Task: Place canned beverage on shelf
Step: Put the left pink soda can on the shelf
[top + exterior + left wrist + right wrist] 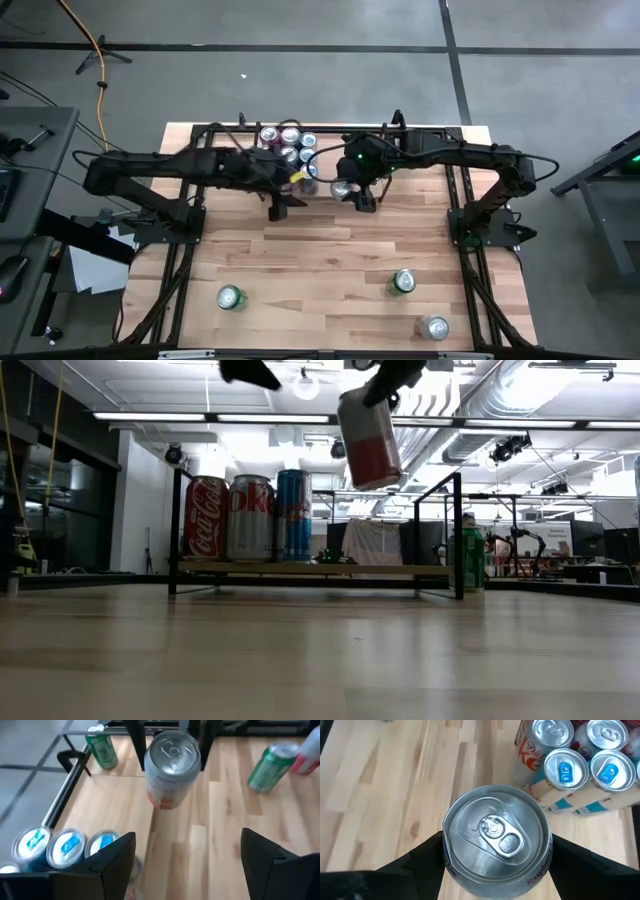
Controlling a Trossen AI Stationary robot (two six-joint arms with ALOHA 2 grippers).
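Holding the can (370, 438) clamped in the right claw (352, 190), near upright but tilted, above the shelf's free part, near its front edge; left claw (283, 200) wide, empty, alongside.

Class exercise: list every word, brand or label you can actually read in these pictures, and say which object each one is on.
"Coca-Cola": red can on the shelf.
"Raspberr", cut off: rim of the can held by the right gripper.
Other cans' labels: too blurred to read.
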